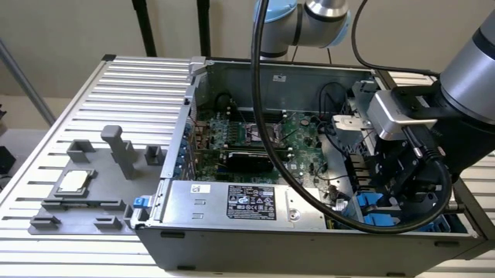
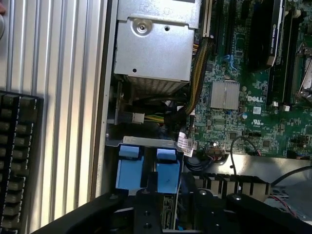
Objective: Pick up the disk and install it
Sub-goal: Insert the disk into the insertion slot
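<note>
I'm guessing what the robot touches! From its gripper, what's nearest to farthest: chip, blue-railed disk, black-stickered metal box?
Exterior view, from the gripper:
1. disk, right beside it, in the case at the exterior view's right.
2. metal box, middle of the case's near side.
3. chip, on the slatted table, exterior view's far left.

case (image 1: 309,249): matt grey metal | table (image 1: 131,87): ribbed metal | disk (image 2: 168,173): smooth blue plastic rails
</note>
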